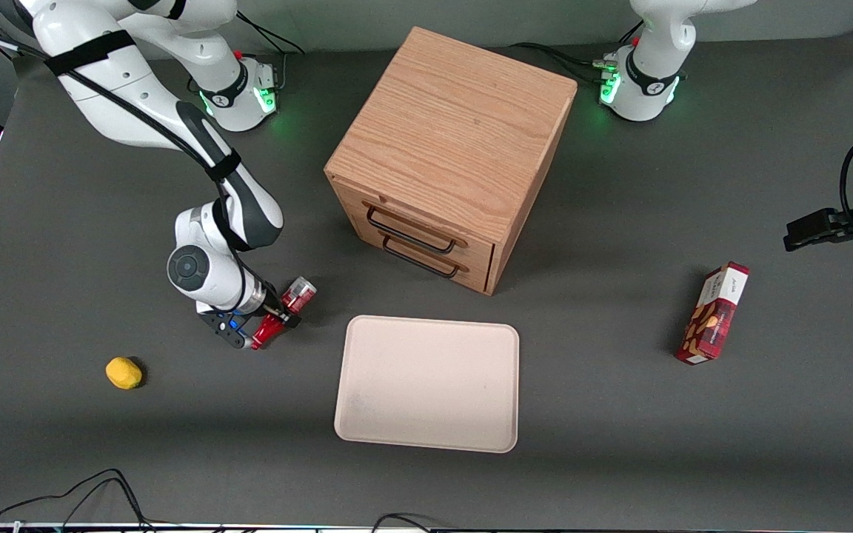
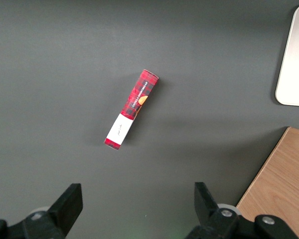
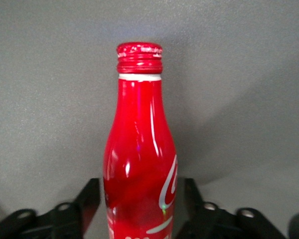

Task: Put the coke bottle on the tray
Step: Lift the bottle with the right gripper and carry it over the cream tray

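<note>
The coke bottle (image 1: 295, 296) is red with white script. It lies on its side on the dark table, silvery base toward the wooden cabinet and red cap nearer the front camera. In the right wrist view the coke bottle (image 3: 139, 149) fills the middle, cap (image 3: 139, 56) pointing away. My right gripper (image 1: 272, 320) is down over the bottle's middle. In the right wrist view the gripper (image 3: 139, 201) is open, a black finger (image 3: 92, 199) on each side of the body with a narrow gap showing. The beige-pink tray (image 1: 426, 437) lies flat beside the bottle, toward the parked arm's end, with nothing on it.
A wooden two-drawer cabinet (image 1: 449, 148) stands farther from the front camera than the tray. A yellow lemon (image 1: 124, 372) lies toward the working arm's end. A red snack box (image 1: 715, 314) lies toward the parked arm's end, also in the left wrist view (image 2: 132, 109).
</note>
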`<state>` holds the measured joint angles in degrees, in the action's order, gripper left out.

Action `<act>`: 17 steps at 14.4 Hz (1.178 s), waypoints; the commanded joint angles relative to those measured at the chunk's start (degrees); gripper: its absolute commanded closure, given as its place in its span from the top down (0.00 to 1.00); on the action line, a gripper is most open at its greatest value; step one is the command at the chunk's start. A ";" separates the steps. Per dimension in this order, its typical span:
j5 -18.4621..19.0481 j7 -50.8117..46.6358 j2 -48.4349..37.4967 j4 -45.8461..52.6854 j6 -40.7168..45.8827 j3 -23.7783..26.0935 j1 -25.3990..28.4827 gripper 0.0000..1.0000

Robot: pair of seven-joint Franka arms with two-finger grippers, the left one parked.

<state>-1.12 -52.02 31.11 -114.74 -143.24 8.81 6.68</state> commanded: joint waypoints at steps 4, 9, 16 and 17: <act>0.51 -0.80 -1.31 0.30 -0.64 0.16 -0.09 0.06; 0.42 4.12 -5.01 12.74 15.40 0.16 -0.53 0.01; 0.51 13.77 0.52 43.51 38.90 0.25 1.39 0.02; 0.59 16.75 2.01 46.85 40.14 0.25 2.18 0.02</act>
<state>-0.99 -39.82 27.67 -78.11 -107.08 8.97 6.94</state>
